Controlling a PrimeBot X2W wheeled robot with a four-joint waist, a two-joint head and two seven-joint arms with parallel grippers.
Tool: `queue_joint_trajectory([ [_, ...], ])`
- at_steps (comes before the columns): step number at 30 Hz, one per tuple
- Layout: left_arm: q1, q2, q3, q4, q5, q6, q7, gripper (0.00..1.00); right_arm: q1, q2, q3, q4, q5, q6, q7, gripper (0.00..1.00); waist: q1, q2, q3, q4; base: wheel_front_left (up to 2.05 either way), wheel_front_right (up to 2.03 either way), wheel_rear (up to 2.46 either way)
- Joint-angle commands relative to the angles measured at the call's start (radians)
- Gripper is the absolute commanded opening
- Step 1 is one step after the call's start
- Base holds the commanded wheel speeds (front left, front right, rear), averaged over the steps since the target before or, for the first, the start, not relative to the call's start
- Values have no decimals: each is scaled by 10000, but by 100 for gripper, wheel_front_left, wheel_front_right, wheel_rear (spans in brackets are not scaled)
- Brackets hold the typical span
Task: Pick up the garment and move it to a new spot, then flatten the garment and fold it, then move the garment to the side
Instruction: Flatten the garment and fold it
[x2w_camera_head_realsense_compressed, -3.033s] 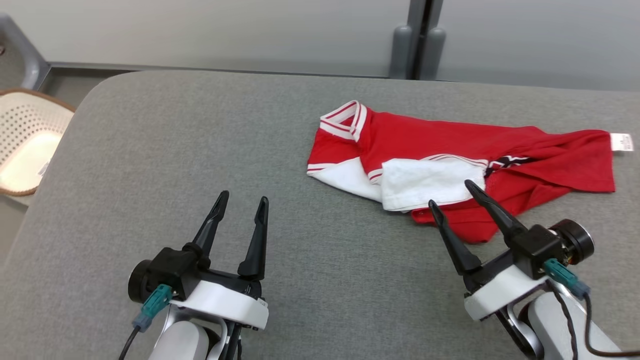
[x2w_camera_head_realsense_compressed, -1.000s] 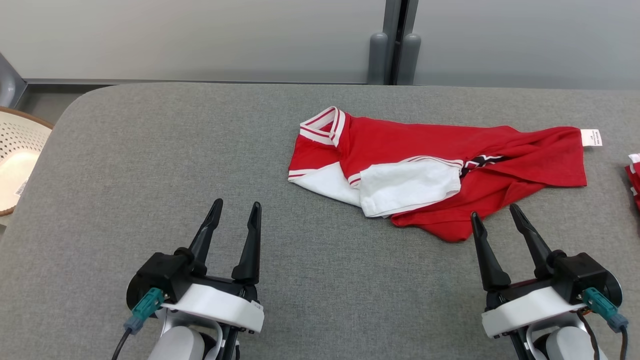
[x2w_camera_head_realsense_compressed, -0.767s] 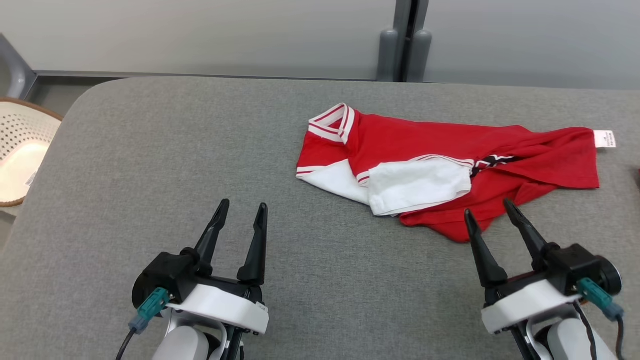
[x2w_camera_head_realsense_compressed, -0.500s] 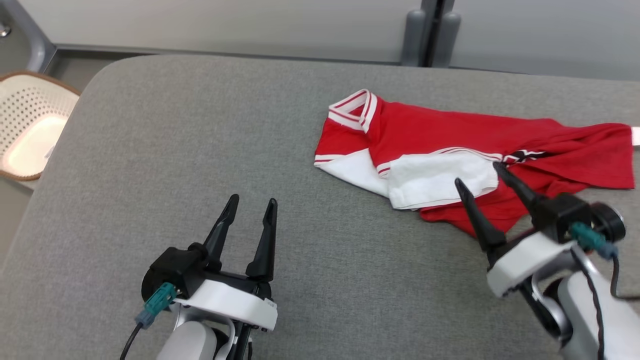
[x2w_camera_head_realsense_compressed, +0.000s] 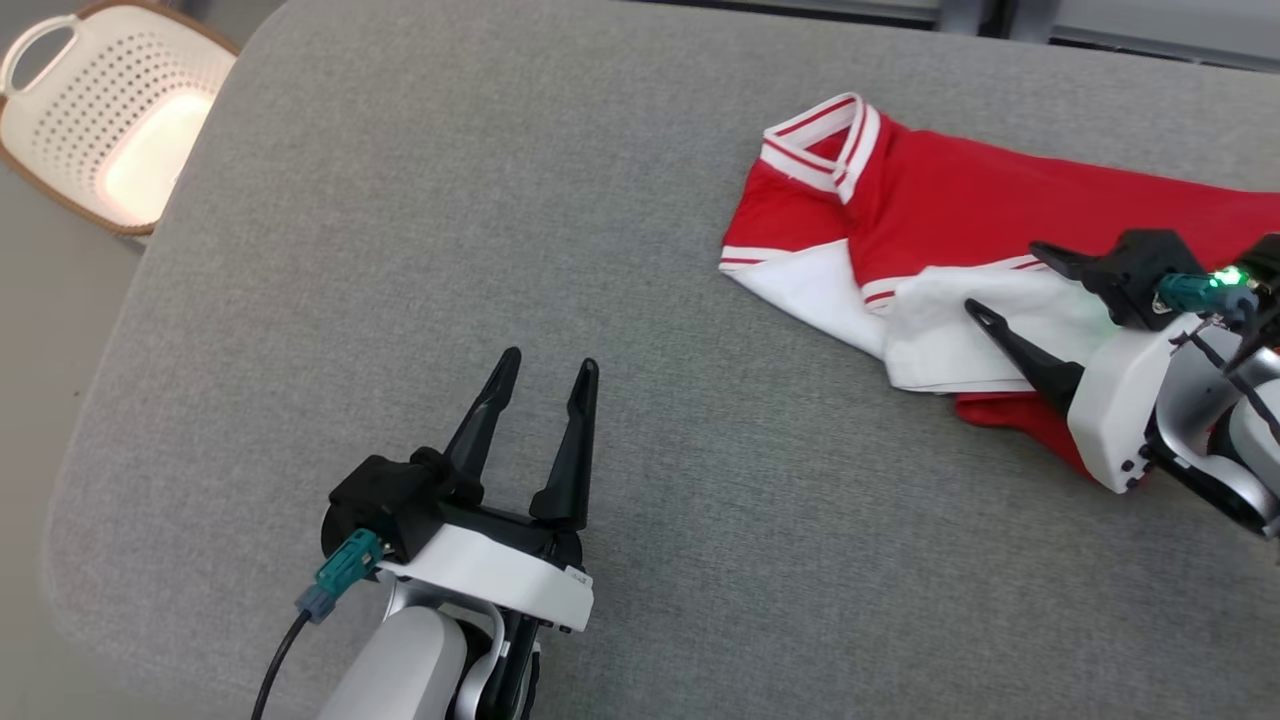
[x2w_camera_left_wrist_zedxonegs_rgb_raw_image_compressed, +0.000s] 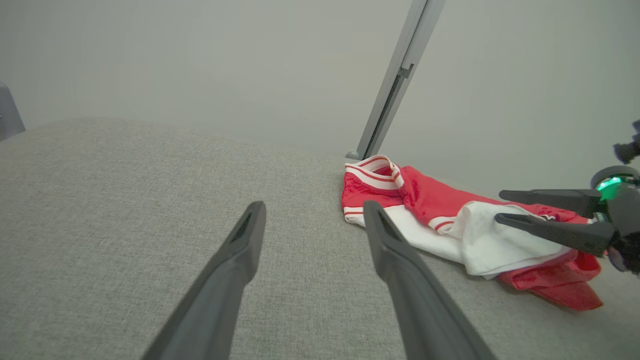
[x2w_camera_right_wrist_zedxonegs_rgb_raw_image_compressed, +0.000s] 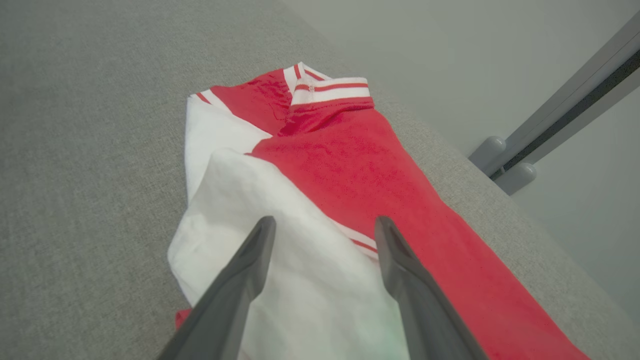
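Head view has the red-and-white garment (x2w_camera_head_realsense_compressed: 950, 210) lying rumpled on the far right part of the grey padded table (x2w_camera_head_realsense_compressed: 400, 250), with its striped collar (x2w_camera_head_realsense_compressed: 820, 140) toward the table's middle and a white sleeve (x2w_camera_head_realsense_compressed: 940, 340) folded over the red body. The right gripper (x2w_camera_head_realsense_compressed: 1002, 276) is over that same part of the table, its jaws spread wide and empty above the sleeve, though contact with the cloth cannot be told. The left gripper (x2w_camera_head_realsense_compressed: 552, 358) hangs over the table's near left part, its jaws also apart and holding nothing, and a perforated white basket (x2w_camera_head_realsense_compressed: 110, 110) sits off the table's far left corner.

Knit cloth garment (x2w_camera_head_realsense_compressed: 950, 210), matt woven table (x2w_camera_head_realsense_compressed: 400, 250)
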Motion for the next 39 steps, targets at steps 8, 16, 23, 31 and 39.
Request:
queue_joint_trajectory([
  [8, -421, 34, -278, -83, -166, 131, -13, 100, -1806, -807, 2285, 471, 1275, -19, 347, 0, 0, 0, 584, 527, 0, 0, 0],
  [16, -436, 34, -278, -16, -74, 208, -13, 100, -2656, -1005, 2887, 839, 2291, -20, -445, 0, 0, 0, 470, 434, 0, 0, 0],
  [23, -339, 36, -267, 29, 49, 167, -15, 100, -2714, -680, 2523, 1481, 2861, -18, -1598, 0, 0, 0, 146, 126, 0, 0, 0],
  [31, -8, 34, 209, 118, 517, 28, -13, 100, -1215, 434, 876, 2759, 3152, -20, -3655, 0, 0, 0, -703, -724, 0, 0, 0],
  [39, 272, 40, 655, 120, 909, -117, -15, 100, 654, 1313, -895, 3150, 2867, -18, -4386, 0, 0, 0, -1347, -1576, 0, 0, 0],
])
